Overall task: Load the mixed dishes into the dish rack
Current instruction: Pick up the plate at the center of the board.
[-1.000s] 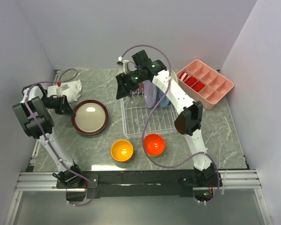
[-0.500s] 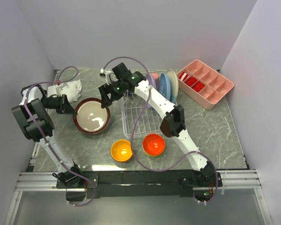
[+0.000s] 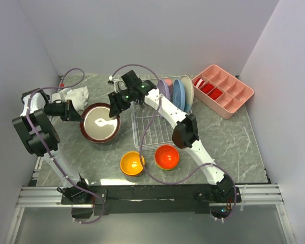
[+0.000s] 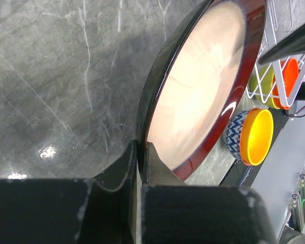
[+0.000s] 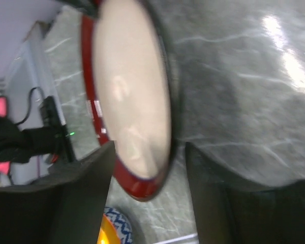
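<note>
Top view: the left hand (image 3: pixel 77 115) is clamped on the left rim of the dark-red-rimmed plate (image 3: pixel 99 124). The plate is held above the surface (image 3: pixel 234 142) just left of the dish rack (image 3: pixel 157 133), and the right hand (image 3: pixel 113 108) hangs at its far rim.

Left wrist view: the fingers (image 4: pixel 127 162) pinch the thin edge, and the plate is tilted.

Right wrist view: the jaws stand apart, straddling the rim and gripping nothing.

The plate looks glazed, stiff, slick and breakable. A deep bite on the rim, opposite the left hand, seems safest.
</note>
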`<move>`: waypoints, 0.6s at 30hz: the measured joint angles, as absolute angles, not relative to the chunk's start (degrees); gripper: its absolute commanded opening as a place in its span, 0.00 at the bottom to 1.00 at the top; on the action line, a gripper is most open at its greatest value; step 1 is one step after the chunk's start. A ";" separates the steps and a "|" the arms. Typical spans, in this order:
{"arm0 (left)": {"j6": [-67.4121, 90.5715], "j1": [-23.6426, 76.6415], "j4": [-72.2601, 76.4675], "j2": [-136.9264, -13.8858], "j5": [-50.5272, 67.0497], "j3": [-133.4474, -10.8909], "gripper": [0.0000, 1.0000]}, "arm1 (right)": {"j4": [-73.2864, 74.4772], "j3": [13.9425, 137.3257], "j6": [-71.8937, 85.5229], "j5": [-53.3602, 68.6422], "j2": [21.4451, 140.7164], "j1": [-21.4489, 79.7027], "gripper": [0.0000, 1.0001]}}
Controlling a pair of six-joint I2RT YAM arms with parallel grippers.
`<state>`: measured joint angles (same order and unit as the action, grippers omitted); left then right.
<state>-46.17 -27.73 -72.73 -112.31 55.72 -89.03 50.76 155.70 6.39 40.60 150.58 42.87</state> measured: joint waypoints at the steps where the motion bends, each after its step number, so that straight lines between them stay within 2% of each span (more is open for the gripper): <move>1: -46.04 -27.64 -72.73 -112.31 55.72 -89.03 0.01 | 50.48 155.70 6.63 41.98 150.61 42.89 0.38; 2: -46.09 -27.57 -72.66 -112.31 55.55 -89.03 0.01 | 50.24 155.68 6.35 42.41 150.61 42.92 0.25; 5: -45.82 -27.83 -73.58 -112.31 55.99 -89.03 0.01 | 50.46 155.52 7.51 42.87 150.61 42.41 0.00; 7: -45.80 -27.66 -75.02 -112.31 56.47 -89.06 0.03 | 50.43 155.06 8.34 40.91 150.61 42.06 0.00; 8: -45.76 -27.46 -75.24 -112.31 56.64 -89.08 0.11 | 50.43 154.65 8.86 40.42 150.61 41.89 0.00; 10: -45.69 -27.07 -75.05 -112.38 56.45 -89.21 0.37 | 50.50 154.26 8.95 40.03 150.61 41.80 0.00; 11: -45.63 -27.05 -75.00 -112.42 56.27 -89.43 0.43 | 50.52 154.21 8.86 39.99 150.61 41.80 0.00; 15: -44.75 -26.96 -76.01 -112.44 59.33 -92.27 0.55 | 51.72 154.19 7.46 37.43 150.56 42.59 0.00; 16: -44.42 -26.89 -75.90 -112.31 59.70 -92.90 0.63 | 51.94 154.19 7.40 36.21 150.50 42.94 0.00; 18: -41.80 -26.83 -74.48 -111.31 60.20 -94.21 0.67 | 52.88 154.19 7.11 33.34 150.08 43.51 0.00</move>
